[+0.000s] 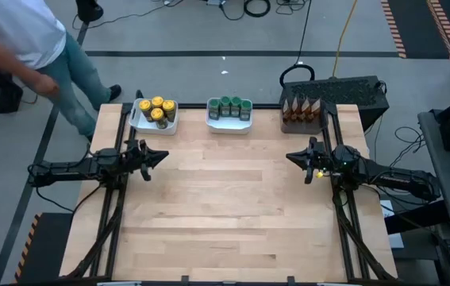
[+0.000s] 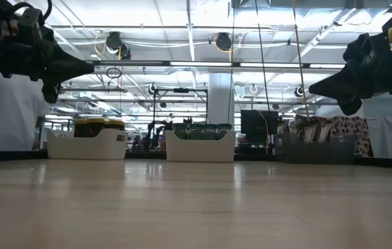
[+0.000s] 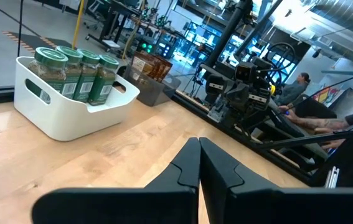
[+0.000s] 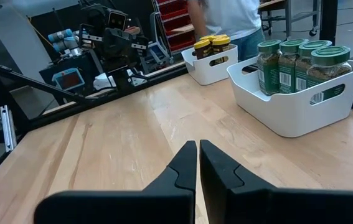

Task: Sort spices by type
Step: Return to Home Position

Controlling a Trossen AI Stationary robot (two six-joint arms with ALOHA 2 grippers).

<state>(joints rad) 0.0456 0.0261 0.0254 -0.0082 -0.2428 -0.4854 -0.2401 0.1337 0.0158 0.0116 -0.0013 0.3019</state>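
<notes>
The spices stand along the table's far edge. Jars with yellow lids (image 1: pixel 157 109) sit in a white tray (image 1: pixel 140 123) at the far left. Jars with green lids (image 1: pixel 230 106) fill a second white tray (image 1: pixel 228 125) in the middle. Brown-orange pointed packets (image 1: pixel 301 110) stand in a dark tray (image 1: pixel 302 125) at the far right. My left gripper (image 1: pixel 161 156) hovers shut over the table's left side, pointing level toward the right. My right gripper (image 1: pixel 290 156) hovers shut over the right side, pointing toward the left. Neither holds anything.
Bare wooden tabletop (image 1: pixel 228 206) stretches between and in front of the two grippers. A person (image 1: pixel 34 48) stands beyond the table's far left corner. A dark box (image 1: pixel 344 91) sits behind the packets tray.
</notes>
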